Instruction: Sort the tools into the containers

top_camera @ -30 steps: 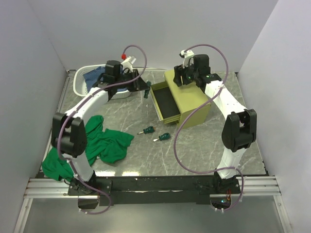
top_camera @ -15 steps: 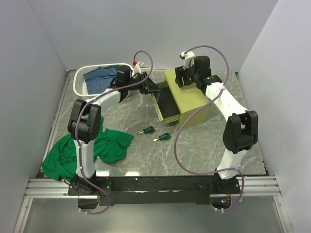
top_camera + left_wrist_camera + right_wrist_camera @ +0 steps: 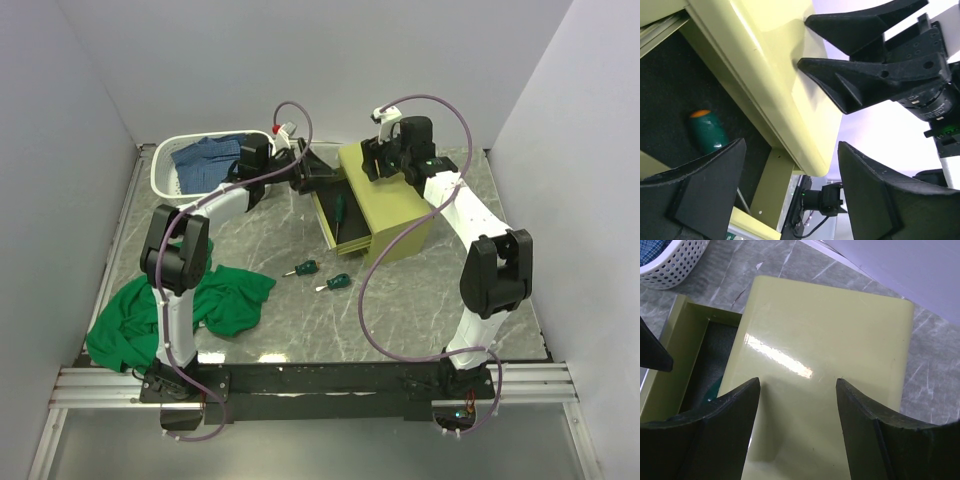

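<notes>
The olive-yellow tool chest (image 3: 395, 205) stands at the back right with its top drawer (image 3: 340, 222) pulled out. A long green-handled screwdriver (image 3: 340, 213) lies inside that drawer; its handle (image 3: 707, 131) shows in the left wrist view. My left gripper (image 3: 322, 180) hovers over the drawer's far end, open (image 3: 790, 150) and empty. My right gripper (image 3: 380, 165) is open (image 3: 797, 382) with its fingertips down on the chest's top (image 3: 830, 340). Two stubby green screwdrivers (image 3: 304, 268) (image 3: 338, 282) lie on the table in front of the drawer.
A white lattice basket (image 3: 165, 170) holding blue cloth sits at the back left. A green cloth (image 3: 200, 300) is heaped at the front left. Grey walls close in the table on the left, the right and behind.
My left arm swung from the basket to the open drawer, then its gripper opened and the long screwdriver now lies in the drawer. The right arm has stayed put.
</notes>
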Controlling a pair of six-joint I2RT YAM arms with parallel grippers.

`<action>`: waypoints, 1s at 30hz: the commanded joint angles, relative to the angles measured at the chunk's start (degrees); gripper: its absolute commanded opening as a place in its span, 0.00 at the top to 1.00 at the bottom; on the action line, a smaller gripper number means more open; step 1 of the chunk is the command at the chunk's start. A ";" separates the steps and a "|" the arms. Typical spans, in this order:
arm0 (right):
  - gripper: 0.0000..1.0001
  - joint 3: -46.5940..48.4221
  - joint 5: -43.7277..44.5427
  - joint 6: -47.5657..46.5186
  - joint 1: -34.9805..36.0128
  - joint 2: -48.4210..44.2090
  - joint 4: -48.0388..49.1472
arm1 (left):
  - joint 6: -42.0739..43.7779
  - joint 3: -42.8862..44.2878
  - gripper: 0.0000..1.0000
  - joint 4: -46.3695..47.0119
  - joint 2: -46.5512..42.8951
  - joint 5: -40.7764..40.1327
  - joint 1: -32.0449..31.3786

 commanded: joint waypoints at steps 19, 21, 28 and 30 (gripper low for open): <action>0.26 -3.14 3.30 0.56 -0.68 1.81 -12.46 | 86.52 -33.87 0.24 -32.54 -34.77 -11.36 -0.71; 0.26 -3.05 3.13 0.65 -0.60 1.89 -12.46 | 87.51 -33.79 0.23 -31.57 -33.36 -12.07 -0.80; 0.26 -3.75 3.30 0.39 -0.68 1.46 -12.29 | 90.58 -30.10 0.24 -32.18 -24.32 -8.56 -1.50; 0.26 -3.85 3.39 0.39 -0.59 1.37 -12.20 | 91.29 -29.39 0.24 -31.75 -22.90 -8.21 -2.73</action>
